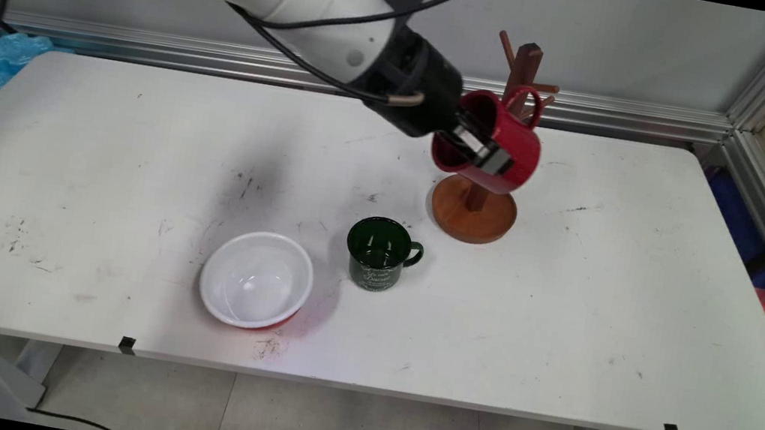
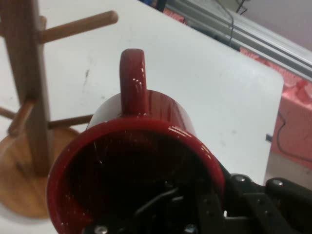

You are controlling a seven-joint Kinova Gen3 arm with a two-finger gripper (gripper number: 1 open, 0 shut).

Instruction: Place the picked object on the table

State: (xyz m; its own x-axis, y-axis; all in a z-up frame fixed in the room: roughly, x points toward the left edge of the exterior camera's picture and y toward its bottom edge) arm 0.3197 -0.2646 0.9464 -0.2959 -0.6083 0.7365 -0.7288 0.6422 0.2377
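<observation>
From the main view, the pincer (image 1: 481, 150) is clenched on the wall of a red mug (image 1: 506, 146), one finger inside the mouth and one outside, holding it tipped on its side in the air just in front of a wooden mug tree (image 1: 476, 210). The mug's handle points up towards the tree's pegs; I cannot tell whether it touches one. The mug looks glazed and stiff, probably fairly heavy for its size, slippery under metal fingers and liable to chip if knocked against the post, so the rim hold seems the sensible one. Counted here: one red mug, one green mug (image 1: 380, 253) standing upright on the tabletop (image 1: 643, 299), one white bowl (image 1: 257, 278) just to its left, one mug tree.

In the hand view, the red mug (image 2: 161, 126) fills the frame, its open mouth towards the camera and its single handle (image 2: 133, 80) upright at the top. The pincer (image 2: 195, 204) grips the lower rim; the glaze shines, which supports slipperiness. The mug tree (image 2: 24, 83) stands at the left, near the mug, with pegs reaching towards the handle but apart from it. Here: one mug, one tree.
</observation>
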